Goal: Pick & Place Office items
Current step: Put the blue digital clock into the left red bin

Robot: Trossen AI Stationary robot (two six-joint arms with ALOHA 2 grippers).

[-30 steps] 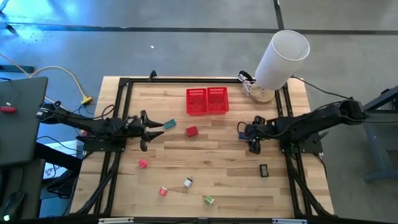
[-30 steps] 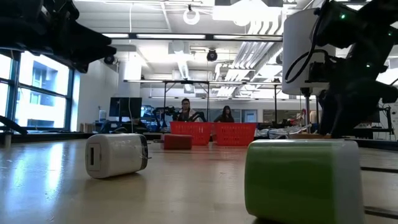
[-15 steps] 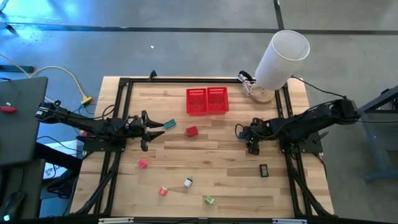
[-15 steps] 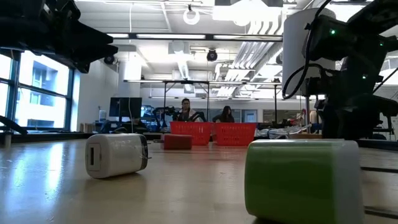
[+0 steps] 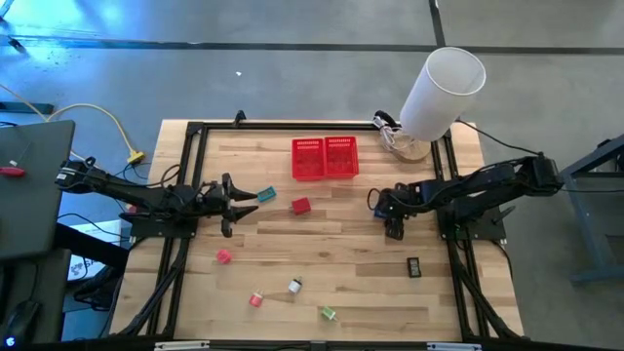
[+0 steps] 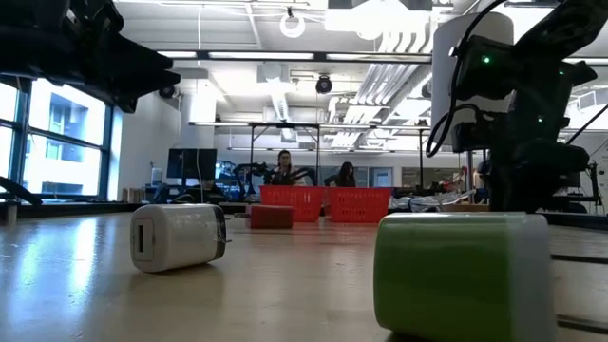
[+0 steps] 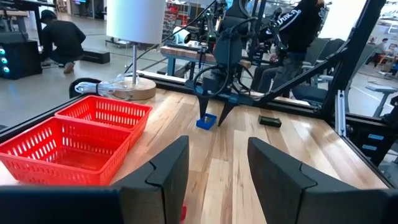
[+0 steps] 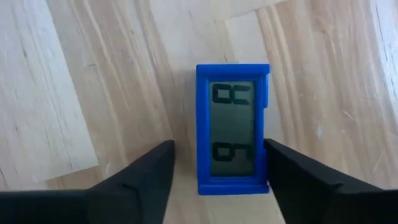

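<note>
In the low view, the green block (image 6: 463,273) at lower right is blurred and its bottom is cut off by the frame's edge. From above, the small items at lower centre (image 5: 293,286) are too tiny to identify. The lamp's (image 7: 136,20) shade is cropped at the left wrist view's top.

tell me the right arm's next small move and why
Probably finish closing. In the right wrist view the right gripper has a finger on either side of the blue clock, one still apart from it, and the clock lies flat on the table. Then lift.
</note>
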